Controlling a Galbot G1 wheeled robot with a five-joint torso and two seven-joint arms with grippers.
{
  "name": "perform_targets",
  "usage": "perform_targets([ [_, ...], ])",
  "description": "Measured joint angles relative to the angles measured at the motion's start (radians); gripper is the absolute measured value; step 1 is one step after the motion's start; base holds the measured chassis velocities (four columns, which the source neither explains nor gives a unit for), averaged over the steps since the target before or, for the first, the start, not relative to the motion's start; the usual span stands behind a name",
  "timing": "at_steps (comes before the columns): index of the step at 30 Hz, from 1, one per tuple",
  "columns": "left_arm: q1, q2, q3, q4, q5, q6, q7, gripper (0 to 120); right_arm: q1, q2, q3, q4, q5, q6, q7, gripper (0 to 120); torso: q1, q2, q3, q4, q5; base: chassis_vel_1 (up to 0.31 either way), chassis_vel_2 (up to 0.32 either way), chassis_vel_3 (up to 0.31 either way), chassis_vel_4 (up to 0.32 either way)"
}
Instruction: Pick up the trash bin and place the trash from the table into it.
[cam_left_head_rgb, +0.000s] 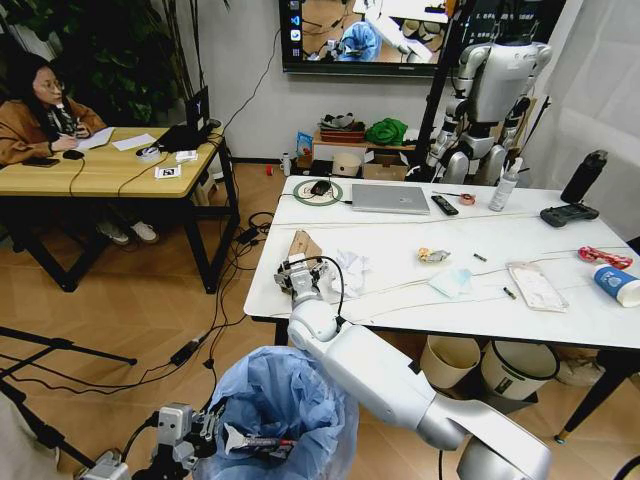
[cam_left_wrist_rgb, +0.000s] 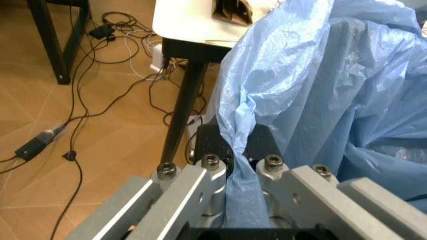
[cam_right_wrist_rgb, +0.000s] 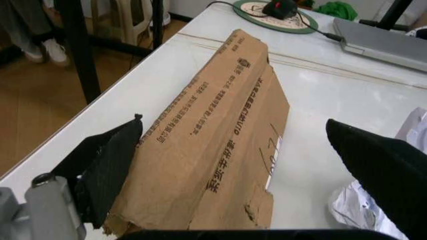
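Right wrist view: open right hand (cam_right_wrist_rgb: 233, 165) straddles brown paper bag (cam_right_wrist_rgb: 220, 145).

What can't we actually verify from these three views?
- Trash bin body: head view and left wrist view, covered by its blue bag and the right arm.
- Brown paper bag near end: right wrist view, cut off by the frame edge and the right end effector, whose fingers stand open either side.
- Crumpled tissue: right wrist view, hidden behind one finger.
- Left end effector: pinches the bag; contact with the rim is hidden by plastic.
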Motion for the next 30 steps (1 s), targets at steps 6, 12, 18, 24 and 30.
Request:
perform_targets([
  [6,-0.003,0.001,0.002,0.002,-0.001,0.000,0.000,0,0.002,0.017,-0.002,-0.004,0.006,0.000,0.001,100,0.000,0.000,0.000,0.0000,-0.0001,0.000,0.000,0.000,0.000],
  [12,-0.003,0.001,0.002,0.007,-0.002,0.000,0.001,0,0.023,0.049,-0.007,-0.027,0.008,0.010,-0.004,100,0.000,0.000,0.000,0.0000,-0.0001,0.000,0.000,0.000,0.000],
  [18,-0.003,0.001,0.002,0.008,-0.004,0.000,0.001,0,0.038,0.068,-0.013,-0.050,0.005,0.015,-0.011,100,0.000,0.000,0.000,0.0002,-0.0001,0.000,0.000,0.000,0.000],
  [24,-0.007,0.002,0.003,0.010,-0.006,0.000,0.002,0,0.042,0.078,-0.023,-0.057,0.002,0.018,-0.013,100,0.000,0.000,0.000,0.0000,-0.0001,0.000,0.000,0.000,0.000],
  [30,-0.006,0.001,0.003,0.012,-0.006,0.000,0.003,0,0.045,0.093,-0.031,-0.089,-0.012,0.017,-0.013,100,0.000,0.000,0.000,0.0001,0.0000,0.000,0.000,0.000,0.000],
])
